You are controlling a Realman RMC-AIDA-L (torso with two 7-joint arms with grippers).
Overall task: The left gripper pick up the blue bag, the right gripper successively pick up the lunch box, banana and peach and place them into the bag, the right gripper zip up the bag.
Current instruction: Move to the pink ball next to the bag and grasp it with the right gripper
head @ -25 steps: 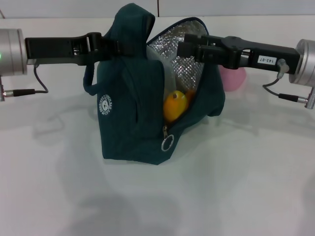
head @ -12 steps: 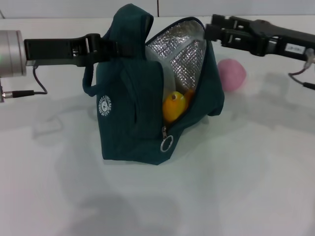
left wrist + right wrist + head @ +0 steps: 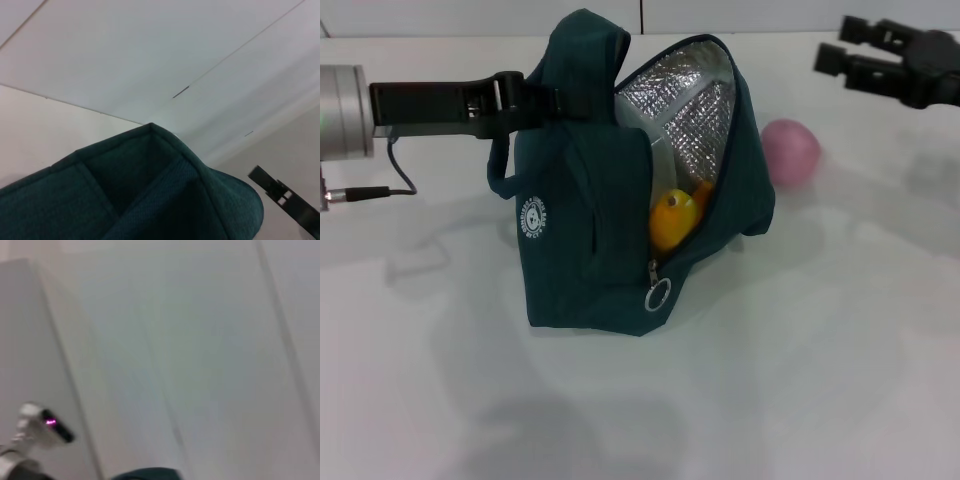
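Observation:
The blue bag [image 3: 585, 230] stands on the white table with its mouth open and the silver lining showing. My left gripper [image 3: 535, 98] comes in from the left and is shut on the bag's handle near the top. The bag's fabric [image 3: 150, 195] fills the lower part of the left wrist view. The banana [image 3: 674, 218] pokes out of the bag's opening, above the ring zipper pull [image 3: 660, 293]. The pink peach [image 3: 790, 152] lies on the table just right of the bag. My right gripper [image 3: 842, 45] hangs open and empty, up and right of the peach. The lunch box is hidden.
The table [image 3: 800, 350] stretches white in front of and beside the bag. A wall runs behind it. The right wrist view shows mostly pale wall, a sliver of the bag [image 3: 145, 474] and a small device with a pink light [image 3: 47, 424].
My right gripper has pulled out of the bag's mouth and moved to the right, away from the bag. The left gripper and bag have held still.

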